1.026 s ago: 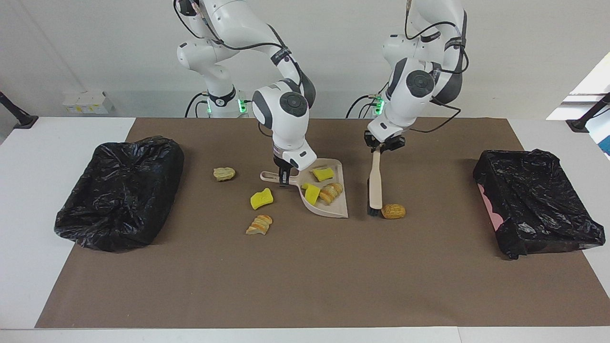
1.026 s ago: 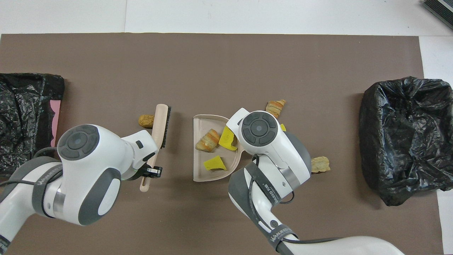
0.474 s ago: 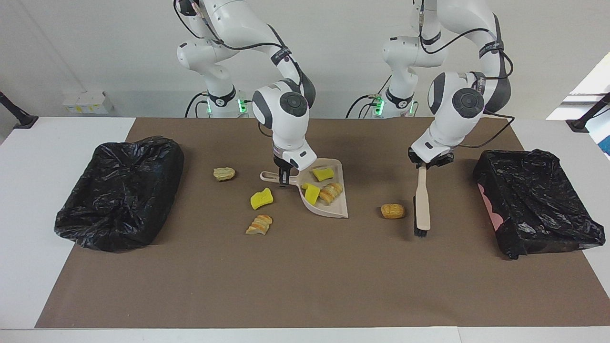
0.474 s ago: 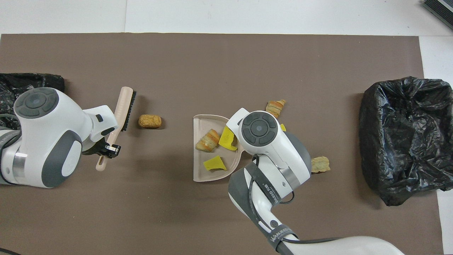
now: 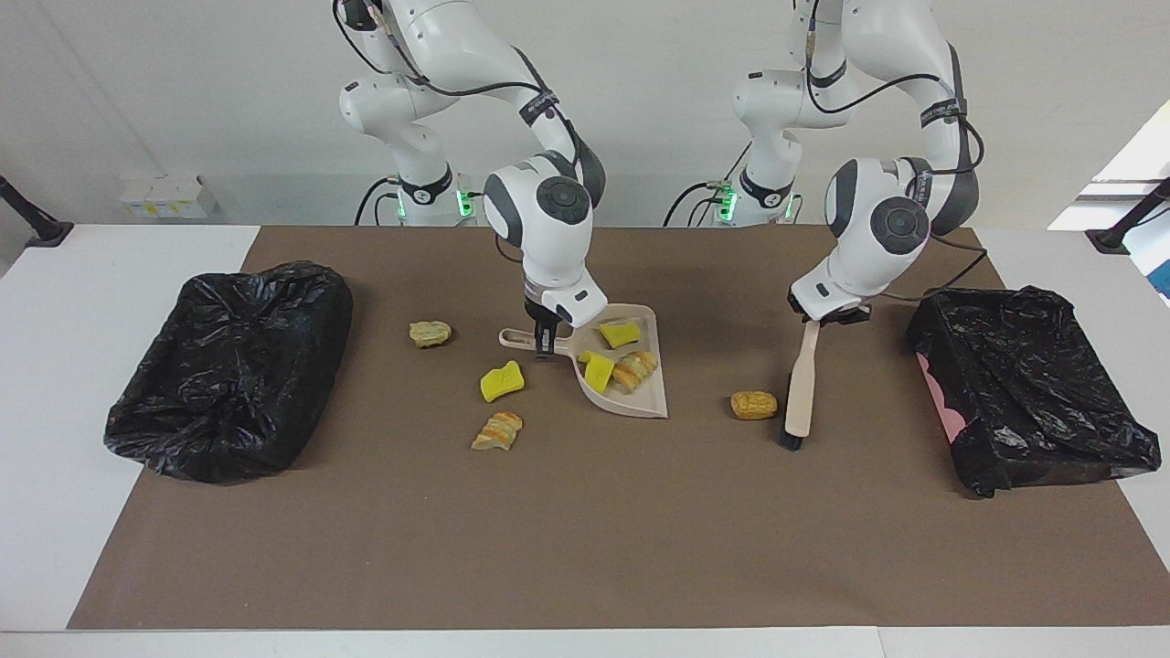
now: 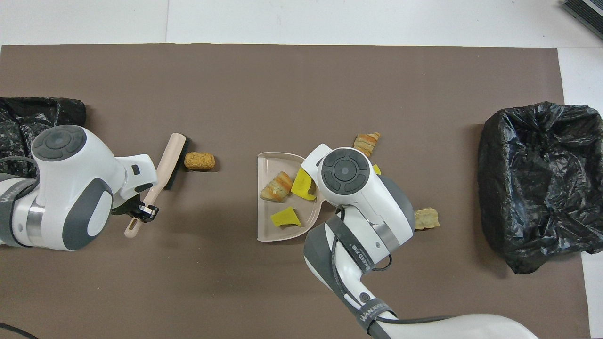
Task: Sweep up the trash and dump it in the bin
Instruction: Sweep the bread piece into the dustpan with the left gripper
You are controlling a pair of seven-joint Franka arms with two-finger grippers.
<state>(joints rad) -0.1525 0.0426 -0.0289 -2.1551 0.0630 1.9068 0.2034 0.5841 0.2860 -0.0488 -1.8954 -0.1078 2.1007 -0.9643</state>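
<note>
My right gripper (image 5: pixel 546 340) is shut on the handle of the beige dustpan (image 5: pixel 640 406), which rests on the mat. In the pan lie two yellow sponge chunks (image 5: pixel 620 334) (image 5: pixel 599 370) and a bread piece (image 5: pixel 634 368). My left gripper (image 5: pixel 824 319) is shut on the handle of the brush (image 5: pixel 800 388). The brush's bristle end stands close beside a brown lump (image 5: pixel 754 405), toward the left arm's end. More trash lies loose beside the pan, toward the right arm's end: a yellow chunk (image 5: pixel 502 381), a bread piece (image 5: pixel 498 431) and a tan lump (image 5: pixel 430 334).
One bin lined with a black bag (image 5: pixel 228 366) sits at the right arm's end of the brown mat. Another bag-lined bin (image 5: pixel 1033 384) sits at the left arm's end, near the brush. White table borders the mat (image 5: pixel 585 548).
My left gripper carried the brush from between the pan and the brown lump over to the lump's other flank, then edged back toward it. The right arm and pan stayed still.
</note>
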